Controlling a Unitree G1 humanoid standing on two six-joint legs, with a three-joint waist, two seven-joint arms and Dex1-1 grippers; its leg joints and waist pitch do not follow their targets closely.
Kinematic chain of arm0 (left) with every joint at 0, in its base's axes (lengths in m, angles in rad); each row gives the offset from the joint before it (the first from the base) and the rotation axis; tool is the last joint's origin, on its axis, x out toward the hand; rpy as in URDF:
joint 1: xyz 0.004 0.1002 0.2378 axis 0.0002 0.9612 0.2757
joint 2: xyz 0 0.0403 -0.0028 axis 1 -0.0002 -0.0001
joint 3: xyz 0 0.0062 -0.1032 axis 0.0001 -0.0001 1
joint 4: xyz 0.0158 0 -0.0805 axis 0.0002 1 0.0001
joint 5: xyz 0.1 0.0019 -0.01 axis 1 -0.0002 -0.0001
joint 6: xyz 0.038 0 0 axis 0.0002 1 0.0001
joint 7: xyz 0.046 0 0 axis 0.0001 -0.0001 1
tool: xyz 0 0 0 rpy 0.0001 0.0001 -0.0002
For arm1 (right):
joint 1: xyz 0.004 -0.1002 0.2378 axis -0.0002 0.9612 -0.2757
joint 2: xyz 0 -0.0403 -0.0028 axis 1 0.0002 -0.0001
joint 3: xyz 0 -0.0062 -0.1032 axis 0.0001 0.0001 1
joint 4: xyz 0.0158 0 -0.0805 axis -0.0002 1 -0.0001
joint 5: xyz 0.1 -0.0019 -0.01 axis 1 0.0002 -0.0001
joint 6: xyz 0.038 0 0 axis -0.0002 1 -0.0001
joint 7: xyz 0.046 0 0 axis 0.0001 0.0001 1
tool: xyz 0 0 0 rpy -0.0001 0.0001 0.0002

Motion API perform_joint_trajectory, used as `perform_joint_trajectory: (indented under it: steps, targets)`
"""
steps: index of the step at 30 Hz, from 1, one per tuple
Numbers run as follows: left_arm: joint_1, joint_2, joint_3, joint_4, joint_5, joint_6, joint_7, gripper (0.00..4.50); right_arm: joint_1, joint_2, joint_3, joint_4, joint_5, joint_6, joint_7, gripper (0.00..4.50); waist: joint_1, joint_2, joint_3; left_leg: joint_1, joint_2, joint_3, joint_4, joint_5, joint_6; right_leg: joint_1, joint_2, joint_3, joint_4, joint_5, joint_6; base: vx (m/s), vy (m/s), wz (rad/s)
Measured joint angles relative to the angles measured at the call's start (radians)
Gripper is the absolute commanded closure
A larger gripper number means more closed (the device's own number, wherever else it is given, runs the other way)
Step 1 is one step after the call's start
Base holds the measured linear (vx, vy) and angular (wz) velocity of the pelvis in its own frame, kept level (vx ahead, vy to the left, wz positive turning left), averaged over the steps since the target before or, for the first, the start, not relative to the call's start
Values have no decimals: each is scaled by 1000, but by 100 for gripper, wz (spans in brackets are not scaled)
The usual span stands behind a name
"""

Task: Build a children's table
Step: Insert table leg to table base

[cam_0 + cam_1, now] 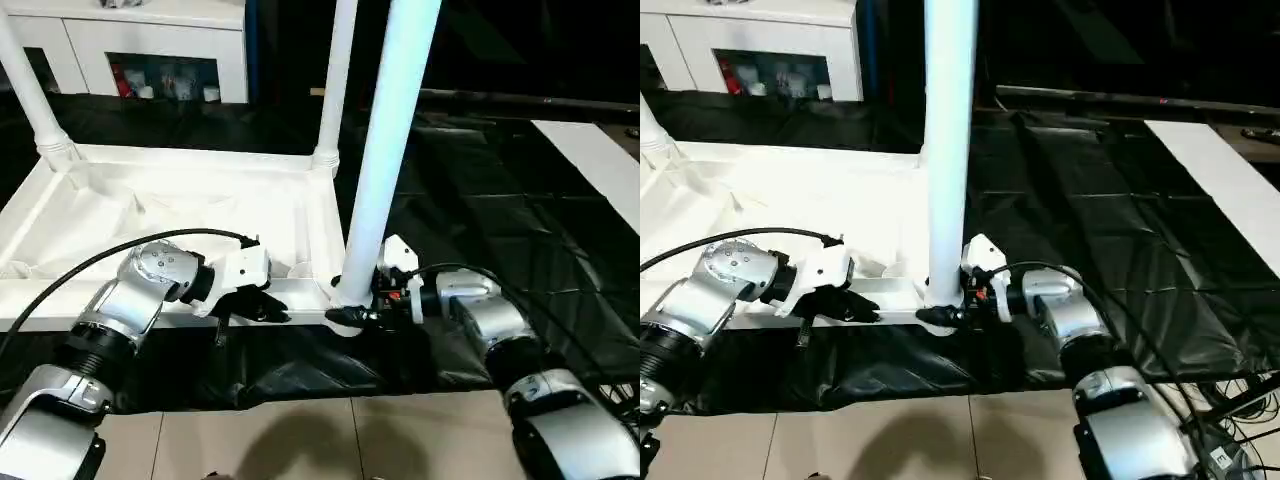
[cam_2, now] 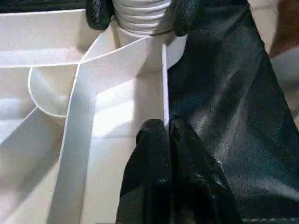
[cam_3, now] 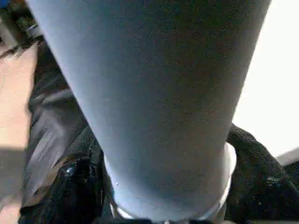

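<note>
The children's table top (image 1: 200,200) lies upside down on the black cover, ribbed side up. Three white legs stand in its corner sockets: far left (image 1: 30,90), far right (image 1: 335,80) and near right (image 1: 385,150). My right gripper (image 1: 350,305) reaches in from the right, its black fingers (image 2: 98,11) pressed on either side of the near right leg's ribbed base (image 2: 140,16). The leg (image 3: 154,93) looms close in the right wrist view. My left gripper (image 1: 262,308) sits on the top's near rim (image 2: 164,84), its fingertips pinched on that thin wall.
The black-covered work table (image 1: 480,200) stretches to the right, with a white board (image 1: 600,170) at its far right. A white cabinet (image 1: 150,40) stands behind. Tiled floor (image 1: 300,440) lies just below the table's near edge. Cables (image 1: 1240,400) hang by my right arm.
</note>
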Motion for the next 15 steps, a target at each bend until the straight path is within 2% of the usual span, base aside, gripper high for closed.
perform_joint_trajectory:
  steps: [3, 10, 13, 15]
  targets:
    - [-18, -34, 15, 22, 15, 47, 85, 450, -2, 35, -38, 23, 1, -1, -155, 167, -6, -1, 0, 6, -1, 0, 1, 0, 0, 0, 0, 0, -1, -1, 2, 0, 0, 0]
    - [-22, -165, 39, 26, 60, 147, 329, 450, -55, 132, -147, 131, 10, -17, -584, 169, -21, -2, -1, 8, -2, -1, 2, 0, 0, 1, -1, 0, -3, -2, 3, 0, 0, 0]
    - [-22, -208, 44, 25, 72, 176, 385, 450, -75, 162, -194, 163, 38, -10, -691, 169, -24, -3, -1, 8, -2, -2, 2, 0, 0, 1, -1, -1, -4, -2, 3, 0, 0, 0]
    - [-22, -218, 43, 23, 76, 179, 400, 450, -76, 167, -199, 164, 42, -11, -718, 169, -24, -3, -1, 7, -2, -2, 2, 0, 0, 1, -1, -1, -4, -2, 3, 0, 0, 0]
